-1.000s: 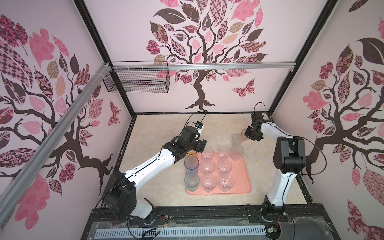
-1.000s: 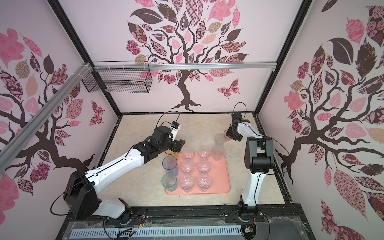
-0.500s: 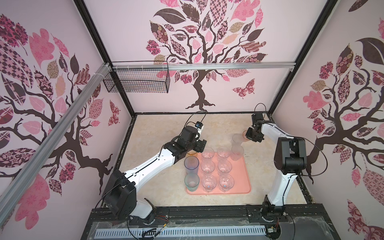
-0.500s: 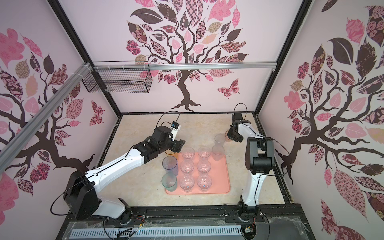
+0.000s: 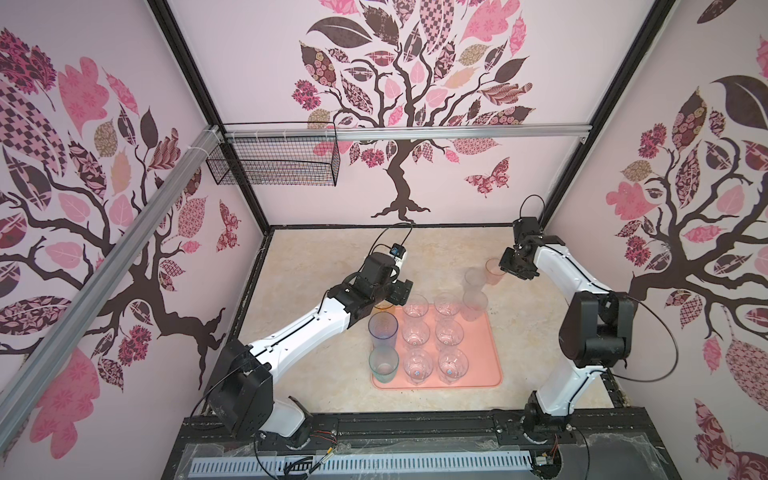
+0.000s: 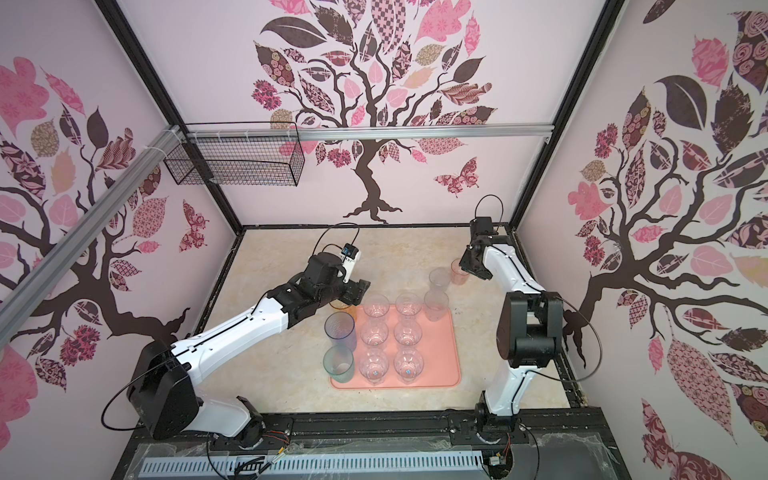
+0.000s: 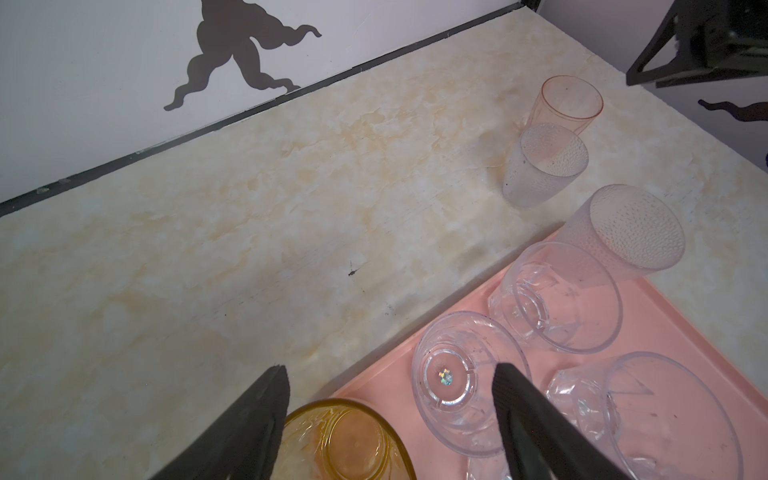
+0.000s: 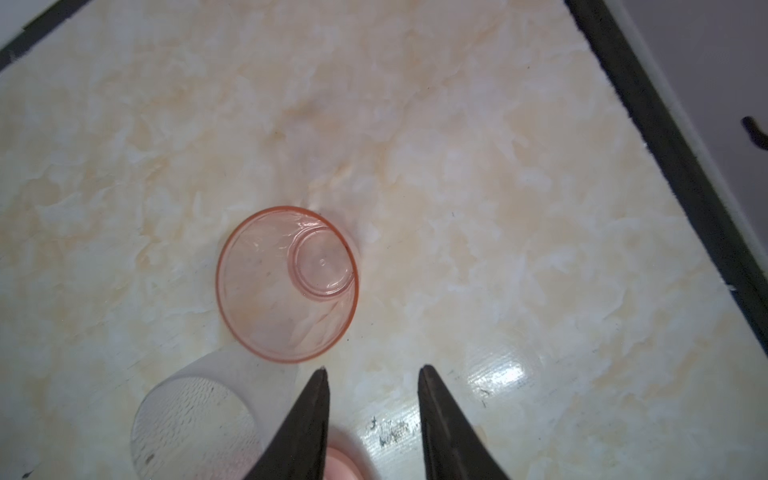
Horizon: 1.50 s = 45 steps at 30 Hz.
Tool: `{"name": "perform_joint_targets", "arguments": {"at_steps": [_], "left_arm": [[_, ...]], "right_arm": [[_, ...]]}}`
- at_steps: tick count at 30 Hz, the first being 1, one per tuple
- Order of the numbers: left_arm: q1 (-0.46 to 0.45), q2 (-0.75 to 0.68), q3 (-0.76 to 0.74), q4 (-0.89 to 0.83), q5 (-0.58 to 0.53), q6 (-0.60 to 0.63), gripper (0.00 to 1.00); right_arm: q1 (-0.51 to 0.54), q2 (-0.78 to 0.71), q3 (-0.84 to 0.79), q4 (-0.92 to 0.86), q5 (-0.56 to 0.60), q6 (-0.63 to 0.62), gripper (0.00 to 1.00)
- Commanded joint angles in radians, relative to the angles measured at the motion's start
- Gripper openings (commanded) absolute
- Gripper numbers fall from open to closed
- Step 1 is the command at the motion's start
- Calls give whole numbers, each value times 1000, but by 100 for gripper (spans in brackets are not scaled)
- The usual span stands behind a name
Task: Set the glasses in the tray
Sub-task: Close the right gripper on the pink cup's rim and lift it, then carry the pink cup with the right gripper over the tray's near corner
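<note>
The salmon-pink tray (image 5: 487,368) lies on the marbled table (image 5: 324,257) between the two arms. In both top views six clear faceted glasses (image 5: 415,332) stand on it in two columns of three. A tall blue-grey glass (image 5: 383,328) and a teal glass (image 5: 383,365) stand along its left edge. The left gripper (image 7: 390,368) hangs over the tray's far left corner with its fingers (image 7: 266,415) spread wide, and an amber glass (image 7: 345,440) sits low between them, close against one finger; whether they touch cannot be told. A frosted glass (image 5: 474,305) stands at the tray's far right corner, and a second frosted glass (image 5: 473,277) stands on the table just beyond it. Beside that one, also off the tray, stands the pinkish-orange glass (image 8: 286,286), upright with its mouth up. The right gripper (image 8: 374,369) hovers just next to it, its fingers parted with a clear gap and only bare table between the tips, not touching the glass
</note>
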<state>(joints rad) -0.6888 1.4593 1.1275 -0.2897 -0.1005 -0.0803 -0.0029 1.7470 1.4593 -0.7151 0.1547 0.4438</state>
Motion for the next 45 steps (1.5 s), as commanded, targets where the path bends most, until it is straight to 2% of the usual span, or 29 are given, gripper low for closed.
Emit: {"name": "perform_joint_targets", "arguments": {"at_steps": [1,5,10,14,25,28,33,37,45], "left_arm": [[3,18,-13,1,0,3,81],[-1,23,13,-21,-16,-8,80],[-46,29,36,-33,-43,6,80],[-79,46,37,-37,-60,31,80],[-78,57,33,-32,-58,39,80],[-78,57,32,-32,-55,40,80],[-78,58,32,-34,-61,43,80],[-78,56,29,-35,-63,45,80],[-78,52,30,-38,-65,43,80]], "right_arm": [[46,-98,-58,-57,13,-6,41],[64,-112,-121,-24,-81,20,41],[72,-70,-111,17,-169,41,41],[89,-28,-100,31,-193,44,40],[93,86,-99,94,-211,50,37],[92,110,-105,112,-207,47,33],[92,126,-75,111,-209,32,19],[92,83,-18,68,-200,15,10],[93,-64,38,-46,-203,-12,7]]}}
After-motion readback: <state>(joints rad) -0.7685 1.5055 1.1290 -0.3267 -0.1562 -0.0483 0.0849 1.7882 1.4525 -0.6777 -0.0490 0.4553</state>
